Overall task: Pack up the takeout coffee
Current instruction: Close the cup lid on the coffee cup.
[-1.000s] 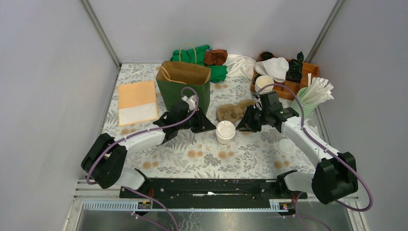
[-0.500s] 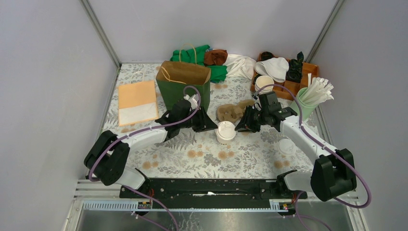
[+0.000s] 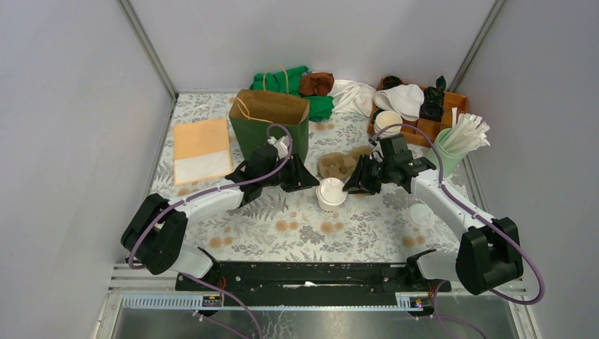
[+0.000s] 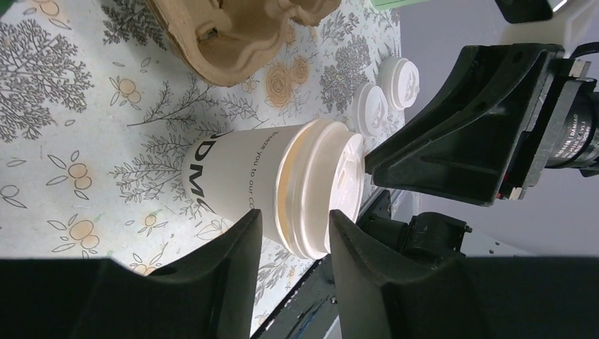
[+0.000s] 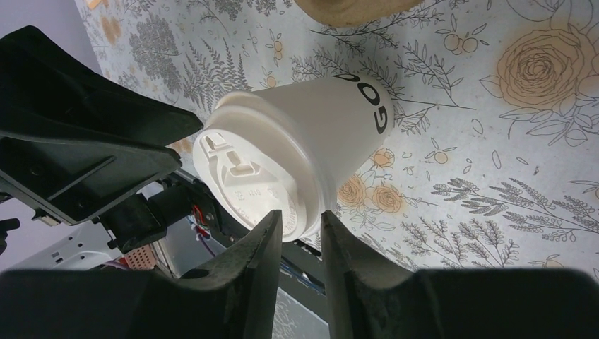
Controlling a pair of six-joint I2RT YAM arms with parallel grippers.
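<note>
We count one takeout coffee point(image 3: 330, 192) at the table's centre. Paper bags number two: one green bag point(image 3: 272, 131) standing at 12 o'clock and one orange bag point(image 3: 202, 150) lying flat at 10 o'clock. One pulp carrier point(image 3: 340, 164) sits just behind the coffee. Two loose lids point(image 4: 373, 109) lie at 4 o'clock. At 2 o'clock are one wooden tray point(image 3: 458, 99), one lidless cup point(image 3: 387, 121) and one green holder point(image 3: 443, 152) of white sticks. Three cloths lie at 12 o'clock: green cloth point(image 3: 282, 79), brown cloth point(image 3: 316, 83), white cloth point(image 3: 353, 97).
</note>
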